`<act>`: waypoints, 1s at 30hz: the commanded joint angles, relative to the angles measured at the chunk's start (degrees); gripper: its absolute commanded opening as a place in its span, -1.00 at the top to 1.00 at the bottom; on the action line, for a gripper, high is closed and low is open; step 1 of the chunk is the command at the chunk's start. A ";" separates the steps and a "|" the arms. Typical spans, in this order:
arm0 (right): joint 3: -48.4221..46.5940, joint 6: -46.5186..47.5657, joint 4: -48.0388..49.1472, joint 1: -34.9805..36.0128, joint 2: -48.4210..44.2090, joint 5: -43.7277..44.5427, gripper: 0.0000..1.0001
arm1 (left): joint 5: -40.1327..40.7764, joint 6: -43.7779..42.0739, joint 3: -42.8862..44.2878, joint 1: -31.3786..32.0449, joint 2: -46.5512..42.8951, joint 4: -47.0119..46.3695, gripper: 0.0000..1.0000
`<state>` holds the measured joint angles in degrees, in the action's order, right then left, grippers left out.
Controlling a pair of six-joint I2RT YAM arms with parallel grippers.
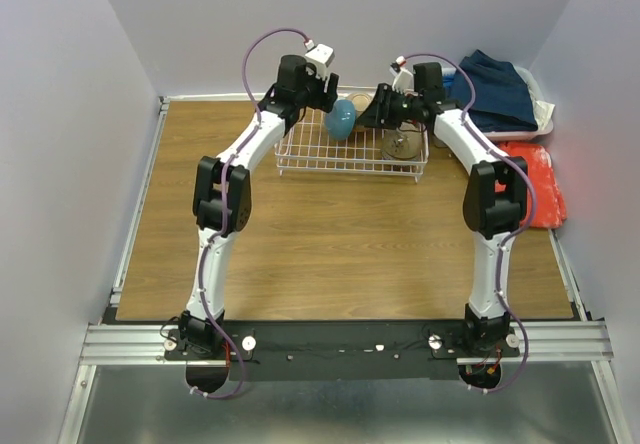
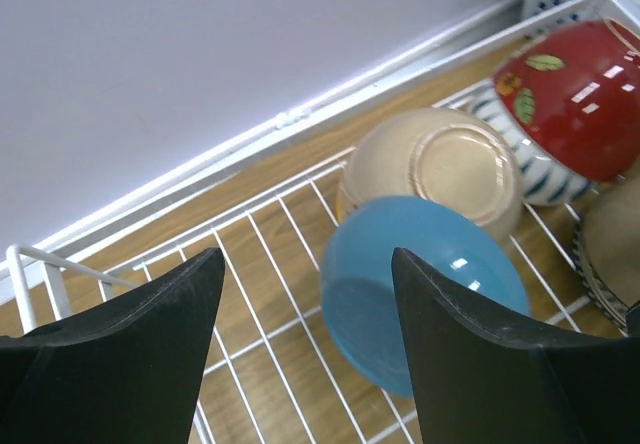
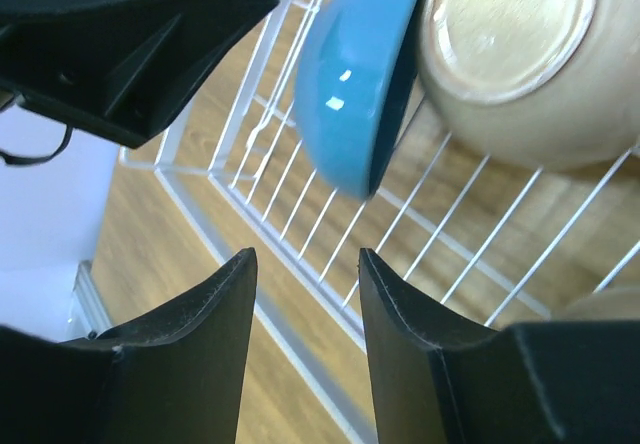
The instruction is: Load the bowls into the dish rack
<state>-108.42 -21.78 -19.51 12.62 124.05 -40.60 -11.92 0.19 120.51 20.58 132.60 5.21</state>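
Bowls: blue bowl (image 2: pixel 420 284) tipped against tan bowl (image 2: pixel 440 169), inside the dish rack (image 2: pixel 230 210).
Left wrist view only: red bowl (image 2: pixel 575 94), striped bowl (image 2: pixel 545 179), one more bowl at the frame edge.
Left gripper (image 2: pixel 305 364): jaws wide apart, empty, beside the blue bowl.
Right gripper (image 3: pixel 305 304): jaws apart, empty, above the rack.
Count: five bowls, one rack.

The dish rack (image 1: pixel 350 172) is white wire, on a brown wood-grain table (image 1: pixel 330 254). In it are 1 glossy sky-blue bowl (image 2: pixel 420 284), 1 matte beige bowl (image 2: pixel 440 169), 1 glossy red bowl (image 2: pixel 580 94) painted with green leaves, and 1 white bowl (image 2: pixel 535 179) with dark blue stripes. The folded clothes (image 1: pixel 495 89) are dark blue.
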 commanded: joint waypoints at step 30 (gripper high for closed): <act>0.38 -8.19 9.31 3.29 7.88 -8.88 0.54 | 6.03 1.31 -5.63 -0.36 1.00 -2.49 -0.54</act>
<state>-113.73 -28.36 -9.80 15.81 134.96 -48.73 -4.73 1.32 117.69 19.57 138.69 2.46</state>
